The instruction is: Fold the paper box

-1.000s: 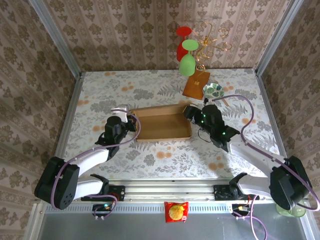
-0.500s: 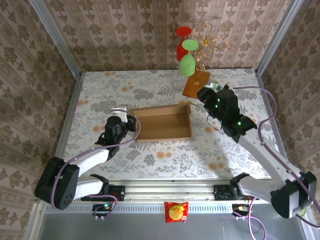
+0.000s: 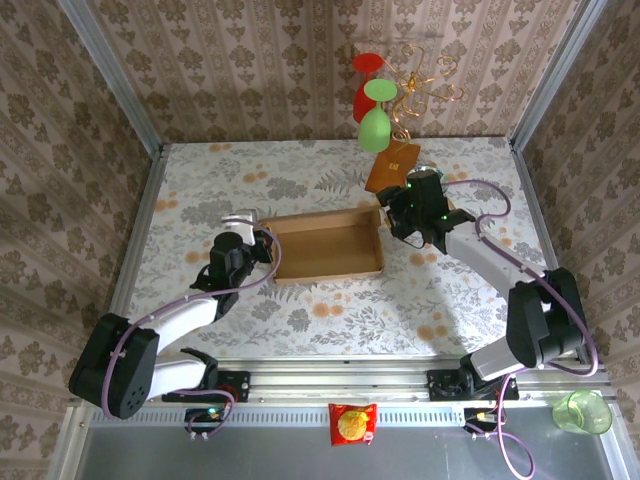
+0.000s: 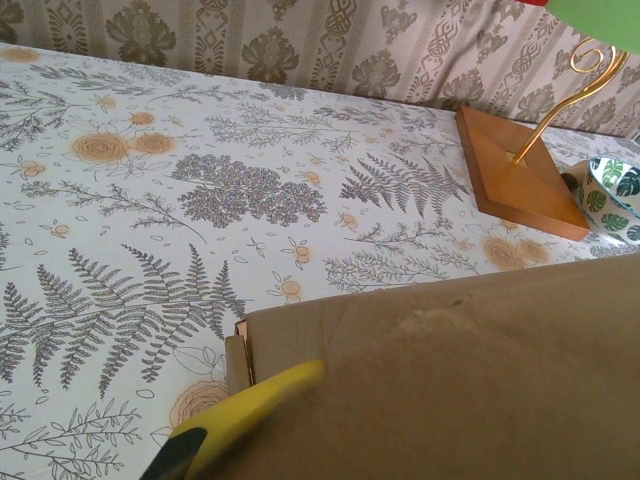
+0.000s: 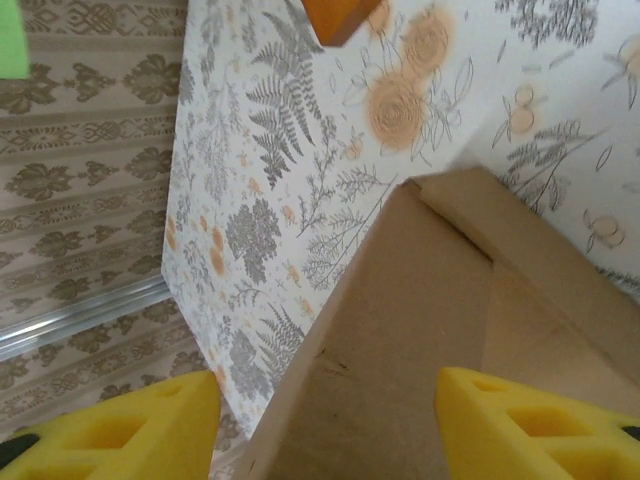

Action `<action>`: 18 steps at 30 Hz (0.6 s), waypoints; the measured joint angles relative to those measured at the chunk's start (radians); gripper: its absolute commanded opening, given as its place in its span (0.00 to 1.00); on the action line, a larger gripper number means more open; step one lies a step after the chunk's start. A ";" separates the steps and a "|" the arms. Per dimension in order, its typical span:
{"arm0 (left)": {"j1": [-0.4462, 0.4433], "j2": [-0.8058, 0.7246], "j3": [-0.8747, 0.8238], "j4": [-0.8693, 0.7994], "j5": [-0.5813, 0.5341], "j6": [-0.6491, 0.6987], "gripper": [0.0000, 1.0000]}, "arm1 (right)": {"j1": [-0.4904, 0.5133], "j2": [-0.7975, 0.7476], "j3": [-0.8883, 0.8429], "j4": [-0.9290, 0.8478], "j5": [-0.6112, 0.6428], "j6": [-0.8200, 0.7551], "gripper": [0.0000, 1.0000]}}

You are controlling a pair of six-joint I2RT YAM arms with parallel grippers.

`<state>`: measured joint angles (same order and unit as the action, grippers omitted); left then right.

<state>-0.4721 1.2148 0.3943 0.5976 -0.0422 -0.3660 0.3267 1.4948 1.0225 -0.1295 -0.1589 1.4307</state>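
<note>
On floral table (image 3: 300,320), left end effector (image 3: 263,246) pinching paper box (image 3: 325,255), right end effector (image 3: 386,218) open

Left arm (image 3: 175,318): white shell links, black joint housings, a bulky black shoulder at 7 o'clock of the overhead view.
Right arm (image 3: 490,262): same white-and-black build, black shoulder at 4 o'clock.
Cables: a mauve cable (image 3: 277,257) loops along each arm.
Lights: small green lamps (image 3: 432,212) on the right wrist housing.
Left gripper (image 3: 264,246): black body, pale cap; finger (image 4: 250,405) yellow with a black root.
Right gripper (image 3: 388,222): black body; fingers (image 5: 530,420) chunky yellow, with rectangular recesses.
</note>
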 measured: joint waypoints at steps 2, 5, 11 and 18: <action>-0.002 0.003 0.001 0.002 0.000 0.000 0.00 | 0.001 0.010 0.000 0.005 -0.027 0.021 0.54; -0.002 0.011 0.006 0.006 -0.003 0.000 0.00 | 0.001 0.010 0.000 0.013 -0.060 0.032 0.51; -0.002 0.025 0.006 0.017 -0.008 -0.018 0.00 | 0.000 0.010 -0.037 0.018 -0.096 0.032 0.44; -0.007 0.034 0.001 0.016 -0.009 -0.060 0.00 | -0.002 0.010 -0.063 0.014 -0.128 0.005 0.44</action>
<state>-0.4793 1.2488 0.3954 0.6140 -0.0513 -0.4263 0.3244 1.5047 0.9596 -0.1158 -0.2871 1.4353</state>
